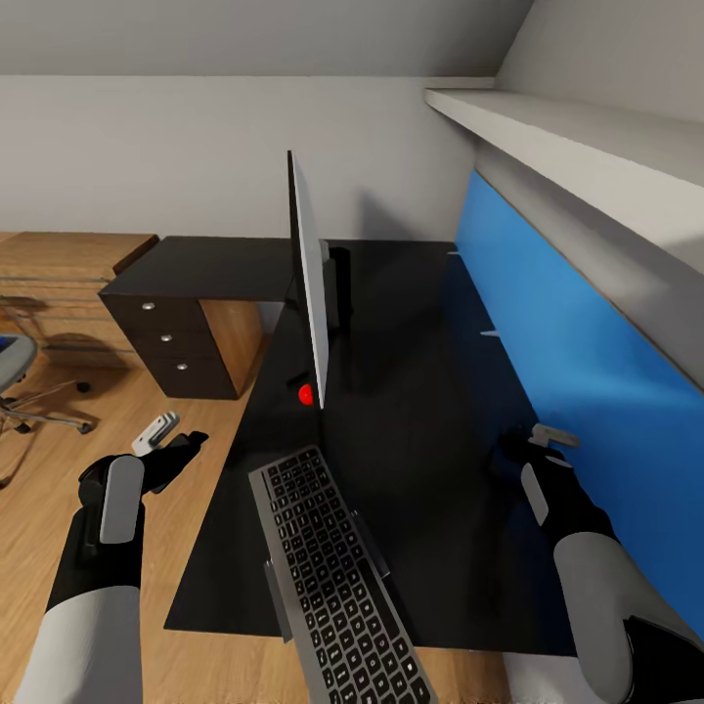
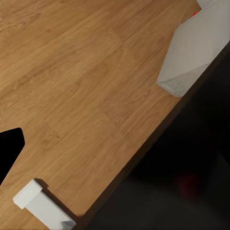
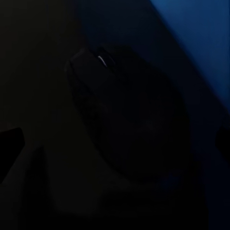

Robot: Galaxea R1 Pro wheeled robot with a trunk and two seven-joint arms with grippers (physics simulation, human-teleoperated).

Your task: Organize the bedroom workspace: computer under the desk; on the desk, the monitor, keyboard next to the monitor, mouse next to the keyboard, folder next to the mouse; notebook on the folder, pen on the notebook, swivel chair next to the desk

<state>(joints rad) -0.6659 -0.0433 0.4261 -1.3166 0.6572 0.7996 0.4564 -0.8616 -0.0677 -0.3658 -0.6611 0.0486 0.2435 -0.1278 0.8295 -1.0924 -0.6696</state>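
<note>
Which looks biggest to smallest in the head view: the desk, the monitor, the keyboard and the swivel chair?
1. The desk, by far the largest.
2. The keyboard, though nearness to the camera inflates it.
3. The monitor, seen nearly edge-on, so it looks thin.
4. The swivel chair, cut off by the picture's edge.

Head camera high over desk, left wrist above floor beside it, right wrist close on desktop.
</note>
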